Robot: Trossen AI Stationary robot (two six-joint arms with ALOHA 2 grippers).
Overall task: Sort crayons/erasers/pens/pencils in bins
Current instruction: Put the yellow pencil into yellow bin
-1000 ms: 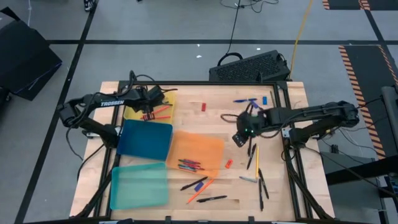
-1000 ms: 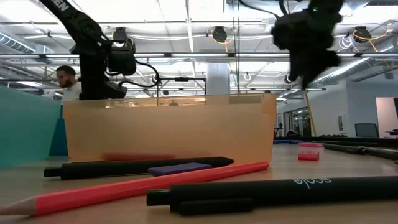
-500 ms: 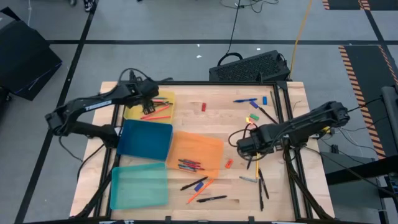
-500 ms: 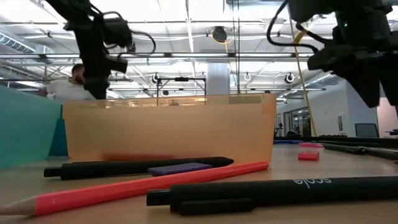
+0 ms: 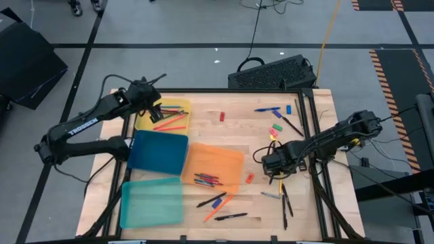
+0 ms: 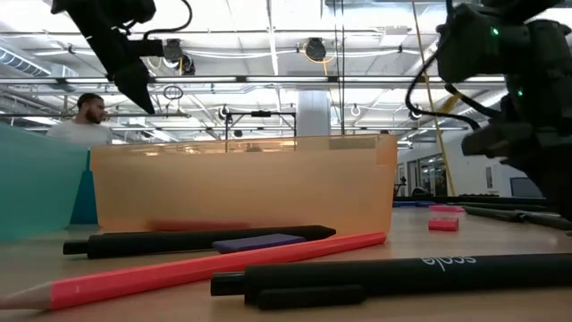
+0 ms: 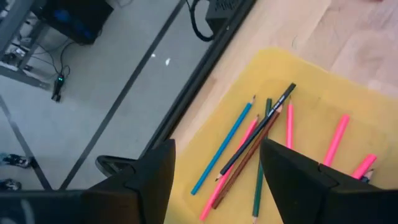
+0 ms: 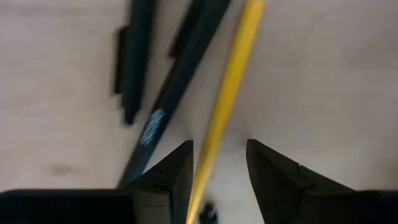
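- Left gripper [image 7: 214,180]: hovers above the yellow bin [image 5: 178,107] at the table's far left corner, fingers spread with nothing between them.
- Yellow bin contents: the left wrist view shows several pink pencils [image 7: 334,140], a blue one, a green one and a dark stick lying crossed on the bin floor.
- Dark blue bin [image 5: 159,152]: just nearer than the yellow bin; no contents can be made out from above.
- Teal bin [image 5: 151,202]: at the near left corner, touching or almost touching the blue bin's near edge.
- Orange bin [image 5: 213,165]: mid-table, beside the blue bin; a small cluster of crayons [image 5: 205,179] lies at its near side.
- Loose items in front of the orange bin: a black pen [image 6: 198,239], a flat blue piece resting against it, and a pink-red pencil [image 6: 214,266].
- Small red eraser [image 5: 222,116]: alone on the far middle of the table.
- Right gripper [image 8: 217,180]: down low over the table's right side, fingers parted astride a yellow pencil [image 8: 227,99]; contact is probably not made, though the view is too close to be sure.
- Black pens [image 8: 180,81]: lie right beside that pencil.
- Far right corner: blue pens [image 5: 268,109] and small erasers [image 5: 276,127], loose on the wood.
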